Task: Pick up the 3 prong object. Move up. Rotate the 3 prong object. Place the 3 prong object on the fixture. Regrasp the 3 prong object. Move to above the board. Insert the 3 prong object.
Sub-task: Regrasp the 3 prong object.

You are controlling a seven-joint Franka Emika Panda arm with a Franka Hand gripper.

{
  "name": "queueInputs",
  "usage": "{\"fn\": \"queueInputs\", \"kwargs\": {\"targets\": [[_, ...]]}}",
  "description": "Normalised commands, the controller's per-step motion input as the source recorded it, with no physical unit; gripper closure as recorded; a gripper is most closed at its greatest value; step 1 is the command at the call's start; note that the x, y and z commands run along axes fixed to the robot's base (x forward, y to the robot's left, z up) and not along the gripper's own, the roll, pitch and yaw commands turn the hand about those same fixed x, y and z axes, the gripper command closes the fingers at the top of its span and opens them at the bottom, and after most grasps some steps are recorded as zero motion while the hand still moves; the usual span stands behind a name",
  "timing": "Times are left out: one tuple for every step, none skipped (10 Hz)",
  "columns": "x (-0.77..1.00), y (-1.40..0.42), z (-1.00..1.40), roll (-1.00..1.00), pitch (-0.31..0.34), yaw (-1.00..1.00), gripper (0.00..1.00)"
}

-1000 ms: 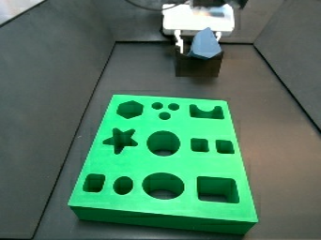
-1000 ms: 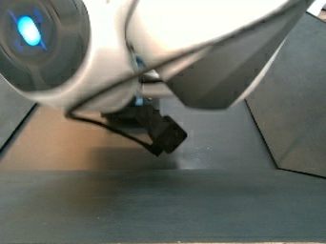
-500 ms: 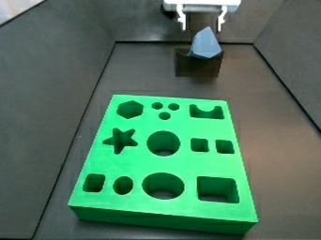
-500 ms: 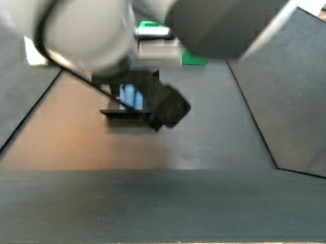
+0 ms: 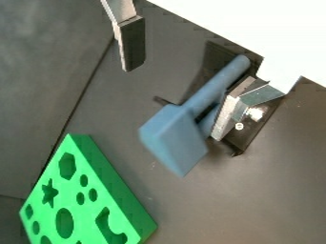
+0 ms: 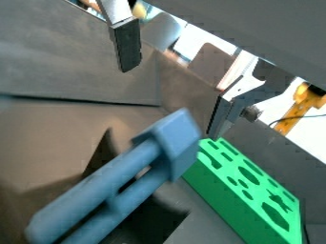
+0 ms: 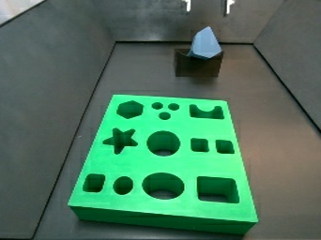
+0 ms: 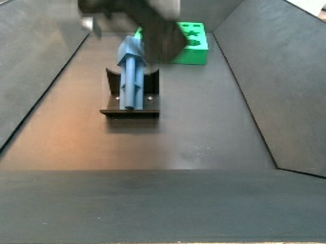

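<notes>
3 prong object seated on the fixture; gripper raised above it with nothing held.

In a side view, the board [image 7: 163,160] lies flat on the dark floor nearest the camera, with the fixture [image 7: 198,64] well apart behind it at the far end. The 3 prong object [image 7: 204,40] stands tilted in the fixture, apart from the board. Above it, only the tips of the gripper [image 7: 207,6] show at the frame's edge, clear of the piece. In a wrist view, the fingers [image 5: 129,38] are spread, one on each side, with no contact on the 3 prong object [image 5: 195,116] between and below them. In a side view, the prongs [image 8: 132,76] point down into the fixture [image 8: 130,111].
</notes>
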Motion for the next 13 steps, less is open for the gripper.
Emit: {"fn": "queueInputs", "kwargs": {"targets": [[-0.05, -1.00, 0.78, 1.00, 0.033, 0.03, 0.00], [-0.04, -1.00, 0.71, 1.00, 0.033, 0.04, 0.00], [-0.04, -1.00, 0.62, 1.00, 0.033, 0.03, 0.00], [-0.03, -0.84, 0.41, 1.00, 0.032, 0.04, 0.00], [-0.01, -0.56, 0.21, 1.00, 0.030, 0.04, 0.00], [-0.01, -0.33, 0.12, 1.00, 0.029, 0.04, 0.00], [-0.01, -0.12, 0.07, 1.00, 0.027, 0.04, 0.00], [-0.01, -0.05, 0.05, 1.00, 0.026, 0.04, 0.00], [0.01, -0.04, 0.02, 1.00, 0.024, 0.04, 0.00], [0.01, -0.03, 0.01, 1.00, 0.024, 0.04, 0.00], [0.01, -0.02, 0.01, 1.00, 0.028, 0.04, 0.00], [0.01, -0.02, 0.01, 1.00, 0.035, 0.04, 0.00], [0.02, -0.02, 0.01, 1.00, 0.041, 0.05, 0.00]]}}
